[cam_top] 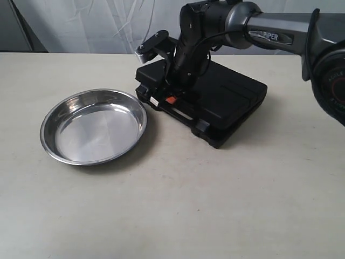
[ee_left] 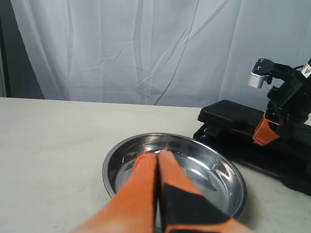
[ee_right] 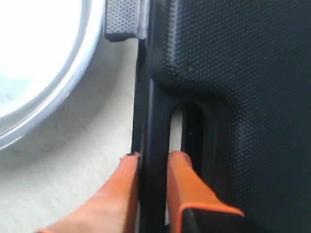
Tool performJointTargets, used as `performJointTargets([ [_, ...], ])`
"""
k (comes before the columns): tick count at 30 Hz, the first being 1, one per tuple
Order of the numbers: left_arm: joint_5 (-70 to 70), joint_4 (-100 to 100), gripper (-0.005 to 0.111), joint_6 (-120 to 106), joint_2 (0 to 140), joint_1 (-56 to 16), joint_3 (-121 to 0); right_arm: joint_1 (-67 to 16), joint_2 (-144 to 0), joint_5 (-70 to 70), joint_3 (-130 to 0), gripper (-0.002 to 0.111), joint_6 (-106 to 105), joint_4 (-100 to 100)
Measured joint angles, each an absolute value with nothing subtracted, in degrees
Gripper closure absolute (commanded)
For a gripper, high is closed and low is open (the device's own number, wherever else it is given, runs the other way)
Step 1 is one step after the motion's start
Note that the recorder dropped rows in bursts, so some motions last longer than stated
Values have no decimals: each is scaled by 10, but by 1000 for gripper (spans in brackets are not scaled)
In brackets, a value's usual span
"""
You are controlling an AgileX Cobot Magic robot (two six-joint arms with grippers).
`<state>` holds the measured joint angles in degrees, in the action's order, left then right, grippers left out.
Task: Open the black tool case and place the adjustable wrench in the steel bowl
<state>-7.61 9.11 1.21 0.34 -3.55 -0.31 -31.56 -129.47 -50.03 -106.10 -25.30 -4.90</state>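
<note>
Wide, shallow stainless-steel bowl (cam_top: 94,129): sits left on the matte beige tabletop (cam_top: 215,205). Rolled rim, mirror-bright inside, nothing in it.

Left gripper (ee_left: 158,155): not seen in the exterior view. Its own camera shows it held back short of the bowl, with both orange fingers pressed flat together and nothing between them.

Black moulded-plastic tool case (cam_top: 226,94): just right of the bowl, near it but not touching. It lies flat with the lid down. The shell is pebble-textured with rounded corners. There is a grey stippled latch (ee_right: 124,19) on the edge facing the bowl.

Adjustable wrench: not visible in any view, presumably inside the closed case. I can't tell its position or long axis.

Right gripper (ee_right: 153,159): reaches in from the right, pointing down at the case's bowl-side edge. One orange finger is outside the slim black carry-handle bar (ee_right: 154,111) and the other is down in the slot behind it. Both pads look tight against the bar, so I read it as clamped on the handle.

Key relation: the bar's long axis runs along the case edge that faces the bowl, and the fingers straddle it crosswise. The hinge is probably on the far edge, so the lid should swing up and away from the bowl. The right arm is on the case and is the one to lift. The left is farther from the bowl.

Risks: I can't tell whether the latch is released. Smooth plastic on a smooth tabletop means the whole case may tip or slide rather than open.
</note>
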Motion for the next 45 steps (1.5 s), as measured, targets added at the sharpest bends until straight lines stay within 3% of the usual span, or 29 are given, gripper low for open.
performJointTargets([
  [6, 68, 280, 107, 14, 3, -36, -3, -316, -1281, -497, -1061, 109, -253, -49],
  [10, 73, 313, 107, 13, 54, -36, -108, -316, -1280, -489, -1061, 109, -253, -48],
  [16, -126, 167, 107, 11, 391, -36, -409, -316, -1280, -480, -1061, 109, -253, -49],
  [18, -152, 146, 107, 17, 477, -36, -459, -316, -1280, -476, -1061, 109, -253, -50],
  [29, -241, 210, 107, -43, 833, 39, -590, -316, -1280, -465, -1061, 109, -253, -56],
  [36, -306, 427, 107, -263, 963, 44, -667, -316, -1280, -465, -1061, 109, -253, -54],
  [45, -350, 503, 107, -339, 1111, 44, -780, -316, -1272, -467, -1061, 109, -253, -49],
])
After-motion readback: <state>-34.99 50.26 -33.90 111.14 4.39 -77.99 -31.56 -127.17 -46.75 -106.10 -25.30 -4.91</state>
